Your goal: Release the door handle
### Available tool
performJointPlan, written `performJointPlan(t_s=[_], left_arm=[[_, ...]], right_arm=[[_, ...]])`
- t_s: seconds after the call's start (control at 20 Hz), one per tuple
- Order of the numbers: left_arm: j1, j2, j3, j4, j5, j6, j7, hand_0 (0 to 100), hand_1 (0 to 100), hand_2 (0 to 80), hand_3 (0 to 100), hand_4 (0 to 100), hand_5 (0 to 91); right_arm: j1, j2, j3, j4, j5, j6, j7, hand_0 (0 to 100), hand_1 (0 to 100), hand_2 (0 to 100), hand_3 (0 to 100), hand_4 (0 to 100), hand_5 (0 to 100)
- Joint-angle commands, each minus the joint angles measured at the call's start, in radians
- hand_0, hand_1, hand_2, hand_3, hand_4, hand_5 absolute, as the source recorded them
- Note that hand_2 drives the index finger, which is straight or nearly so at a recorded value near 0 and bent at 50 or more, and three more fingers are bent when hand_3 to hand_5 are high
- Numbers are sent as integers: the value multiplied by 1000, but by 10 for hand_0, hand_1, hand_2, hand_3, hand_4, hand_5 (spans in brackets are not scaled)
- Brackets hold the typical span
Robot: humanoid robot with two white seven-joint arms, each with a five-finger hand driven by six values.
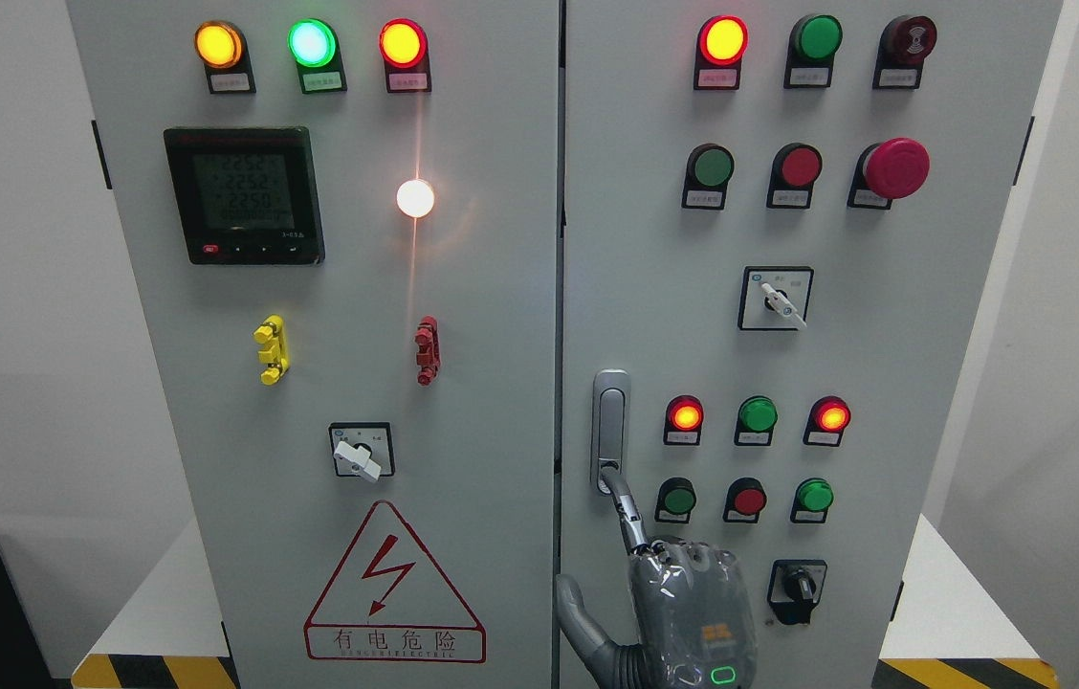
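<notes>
I have one hand (pixel 683 603) rising from the bottom edge just right of centre, which I take to be the right hand, though its arm enters so near the middle that I cannot be fully sure. One extended finger (pixel 628 507) reaches up and touches the lower end of the door handle (pixel 609 431), the silver vertical lever at the left edge of the right cabinet door (pixel 884 354), in the lower middle of the frame. The other fingers look curled back toward the palm and the thumb hangs off to the lower left, so nothing is clamped round the handle; only that fingertip seems hooked in or pressed at its base. The risk I judge greatest is the fingertip catching in the recess as I draw back, which would tug the lever or the door outward. A sideways withdrawal to the right could also sweep the knuckles across the green button (pixel 677 499) and red button (pixel 747 499) just beside the hand, or the black rotary switch (pixel 797 586) at its right. I would pull straight back and down. The left hand is out of view.
</notes>
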Motion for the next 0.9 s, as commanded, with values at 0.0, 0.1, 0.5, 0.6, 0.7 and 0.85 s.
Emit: performJointPlan(t_s=[0.0, 0.1, 0.5, 0.6, 0.7, 0.85], left_arm=[[9, 0, 0, 0, 0, -1, 0, 120, 556, 0, 0, 0, 0], [9, 0, 0, 0, 0, 1, 0, 120, 556, 0, 0, 0, 0], [9, 0, 0, 0, 0, -1, 0, 120, 556, 0, 0, 0, 0], [9, 0, 0, 0, 0, 1, 0, 120, 556, 0, 0, 0, 0], [9, 0, 0, 0, 0, -1, 0, 120, 556, 0, 0, 0, 0], [8, 0, 0, 0, 0, 1, 0, 120, 556, 0, 0, 0, 0]], right_arm=[[-24, 0, 13, 55, 41, 24, -1, 456, 311, 0, 1000, 1000, 1000], [-24, 0, 20, 57, 48, 27, -1, 456, 311, 0, 1000, 1000, 1000], [-24, 0, 24, 75, 70, 28, -1, 457, 311, 0, 1000, 1000, 1000], [-27, 0, 22, 78, 82, 30, -1, 457, 312, 0, 1000, 1000, 1000], [-28, 0, 22, 83, 84, 34, -1, 457, 312, 0, 1000, 1000, 1000], [-38, 0, 22, 90, 84, 56, 1, 457, 313, 0, 1000, 1000, 1000]])
